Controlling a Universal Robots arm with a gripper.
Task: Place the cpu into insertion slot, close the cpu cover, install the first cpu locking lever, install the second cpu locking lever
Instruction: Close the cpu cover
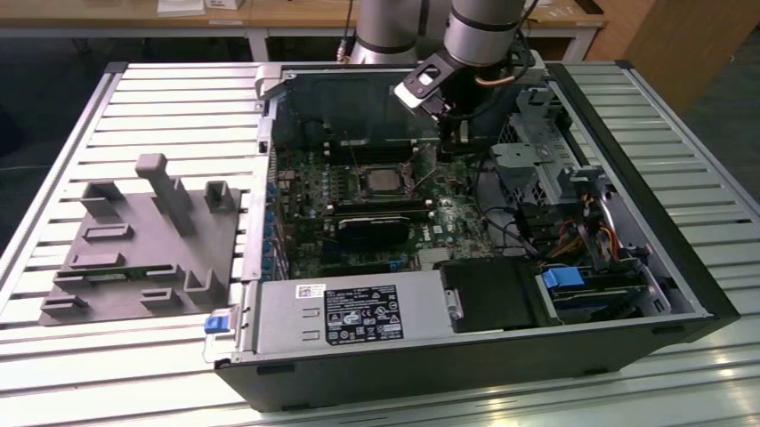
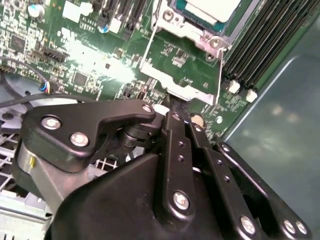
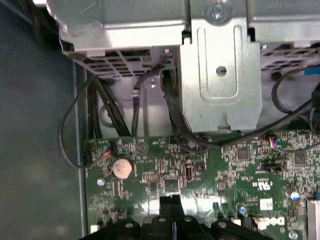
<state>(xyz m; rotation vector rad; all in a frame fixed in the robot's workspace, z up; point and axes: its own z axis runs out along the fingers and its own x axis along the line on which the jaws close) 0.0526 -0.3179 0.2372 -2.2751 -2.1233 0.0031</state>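
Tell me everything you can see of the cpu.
The cpu is a small, flat, square chip with a pale silver-grey metal top. It lies flat, face up, in the insertion slot on the green motherboard, ringed by silver metal. The gripper, shut, sits beside the slot and does not touch the chip.

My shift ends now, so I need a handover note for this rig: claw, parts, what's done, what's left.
Claw: shut, holding nothing that I can see, low over the board beside the slot.
Cpu: in the slot.
Cover: stands open, tilted away from the cpu.
Done: cpu placed.
Left: the cover is still to be closed; the two levers stick up, and neither is locked.
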